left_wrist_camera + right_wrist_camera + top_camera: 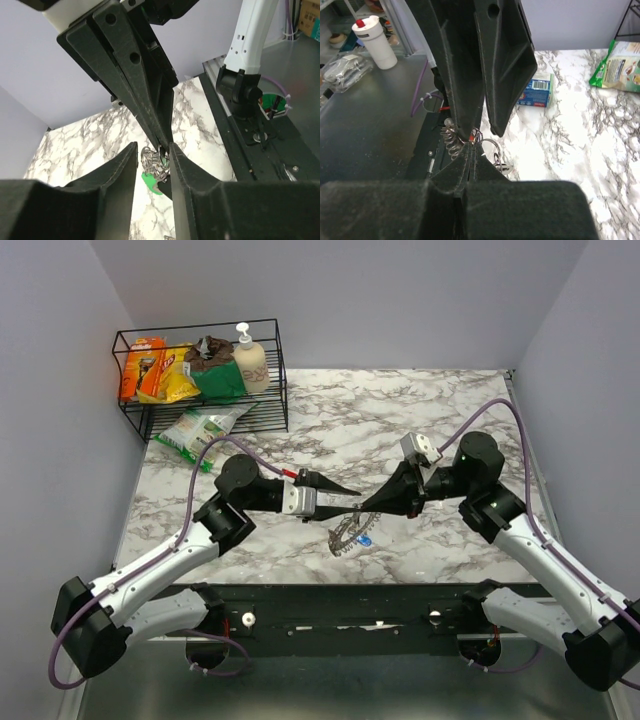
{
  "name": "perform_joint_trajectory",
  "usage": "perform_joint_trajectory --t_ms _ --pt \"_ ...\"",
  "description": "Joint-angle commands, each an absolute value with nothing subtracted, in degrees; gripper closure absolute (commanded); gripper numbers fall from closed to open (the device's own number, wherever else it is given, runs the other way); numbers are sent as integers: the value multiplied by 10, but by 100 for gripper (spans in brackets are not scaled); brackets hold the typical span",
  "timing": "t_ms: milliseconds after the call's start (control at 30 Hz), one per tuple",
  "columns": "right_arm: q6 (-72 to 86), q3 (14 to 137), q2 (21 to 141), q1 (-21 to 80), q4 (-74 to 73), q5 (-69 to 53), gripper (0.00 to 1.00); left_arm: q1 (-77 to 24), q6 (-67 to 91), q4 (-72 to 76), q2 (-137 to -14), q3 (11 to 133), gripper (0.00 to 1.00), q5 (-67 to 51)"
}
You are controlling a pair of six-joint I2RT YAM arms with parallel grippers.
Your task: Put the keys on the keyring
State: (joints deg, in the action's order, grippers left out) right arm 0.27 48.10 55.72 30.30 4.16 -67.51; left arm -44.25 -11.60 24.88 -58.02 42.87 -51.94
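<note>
The left gripper (152, 150) is reaching rightward with its fingers parted, and the keyring (149, 159) is showing in the gap between them, with a green key (149, 181) just below it. The ring is hanging in the air well above the marble table (420, 410) — the right gripper (469, 150) is pinching its rim, fingers pressed tight together.

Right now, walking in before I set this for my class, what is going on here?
Two robot arms meet over the marble table. The right gripper is shut, apparently on the keyring, with a blue key and a green key bunched against it. The left gripper is open, its fingers either side of the ring, gripping nothing. The ring is lifted well off the table.
</note>
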Motion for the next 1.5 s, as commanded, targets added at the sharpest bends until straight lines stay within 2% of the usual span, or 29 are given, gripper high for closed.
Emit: perform_joint_trajectory --t_ms 0,133,333,633,1100,1400,1467 --pt "-29 507 554 306 4 -643 99 -446 -198 124 -561 470 53 -501" --pt "-48 519 555 306 -32 -629 99 -446 -238 33 -556 499 48 -486" --pt "-63 529 555 306 -55 -625 99 -446 -279 -64 -571 546 50 -490" --pt "-68 526 548 306 -60 -621 99 -446 -279 -98 -605 580 58 -506" --pt "-71 521 547 306 -62 -621 99 -447 -272 -113 -639 603 62 -508" --pt "-73 519 543 306 -62 -615 99 -449 -279 -138 -660 620 77 -509" --pt "-73 519 543 306 -62 -615 99 -450 -280 -141 -664 622 83 -515"
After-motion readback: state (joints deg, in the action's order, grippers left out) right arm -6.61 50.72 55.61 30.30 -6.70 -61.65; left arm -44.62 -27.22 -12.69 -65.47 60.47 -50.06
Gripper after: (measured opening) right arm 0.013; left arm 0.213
